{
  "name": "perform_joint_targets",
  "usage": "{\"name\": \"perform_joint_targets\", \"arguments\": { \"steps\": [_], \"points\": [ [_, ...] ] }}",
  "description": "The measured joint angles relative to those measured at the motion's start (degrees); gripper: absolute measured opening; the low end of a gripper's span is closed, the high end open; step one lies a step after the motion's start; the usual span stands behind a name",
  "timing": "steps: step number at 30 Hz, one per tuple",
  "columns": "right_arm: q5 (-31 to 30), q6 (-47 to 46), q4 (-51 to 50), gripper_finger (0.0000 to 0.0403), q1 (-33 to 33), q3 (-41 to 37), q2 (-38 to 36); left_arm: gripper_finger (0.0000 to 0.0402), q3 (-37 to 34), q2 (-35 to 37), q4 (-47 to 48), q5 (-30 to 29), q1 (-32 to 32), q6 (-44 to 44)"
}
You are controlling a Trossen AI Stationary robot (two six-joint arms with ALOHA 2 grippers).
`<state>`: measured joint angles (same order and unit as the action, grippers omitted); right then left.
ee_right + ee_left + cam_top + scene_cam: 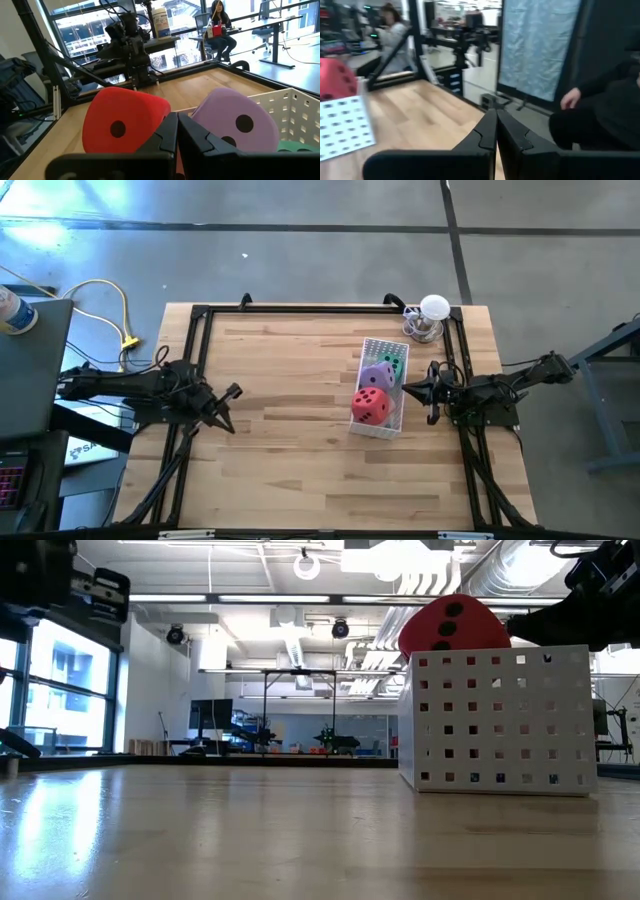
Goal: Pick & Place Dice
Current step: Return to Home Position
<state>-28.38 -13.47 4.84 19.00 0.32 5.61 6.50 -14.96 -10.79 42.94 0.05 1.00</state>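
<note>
A white perforated basket (pixel 396 414) stands right of the table's middle. In it lie a red die (pixel 372 406) at the near end, a purple die (pixel 378 374) behind it and a green die (pixel 393 360) at the far end. The red die (pixel 450 625) sticks up over the basket's rim (pixel 495 720). My right gripper (pixel 408 389) is shut, level, just right of the basket and above its wall, pointing at the red die (pixel 125 125) and purple die (pixel 235 125). My left gripper (pixel 226 423) is shut over the table's left part, holding nothing.
A black rail frame (pixel 300 310) borders the table. A small glass object (pixel 430 320) stands at the far right corner. A person's hand (pixel 572 97) and dark sleeve show beyond the table's edge in the left wrist view. Bare wood lies between the left gripper and the basket.
</note>
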Motion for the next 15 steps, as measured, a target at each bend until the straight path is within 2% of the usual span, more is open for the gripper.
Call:
{"name": "perform_joint_targets", "arguments": {
  "steps": [3,8,12,15],
  "points": [
    [0.0,0.0,0.0,0.0003,0.0,0.0,0.0,0.0,-0.1,3.6,3.2,2.7,-0.1,-0.7],
    [0.0,0.0,0.0,0.0003,0.0,0.0,0.0,0.0,-2.6,8.0,3.5,1.9,-0.5,-2.8],
    [0.0,0.0,0.0,0.0003,0.0,0.0,0.0,0.0,-5.4,10.5,3.8,3.6,-0.5,-4.8],
    [0.0,0.0,0.0,0.0003,0.0,0.0,0.0,0.0,-5.8,11.4,6.7,3.4,-0.5,-4.8]
  ]
}}
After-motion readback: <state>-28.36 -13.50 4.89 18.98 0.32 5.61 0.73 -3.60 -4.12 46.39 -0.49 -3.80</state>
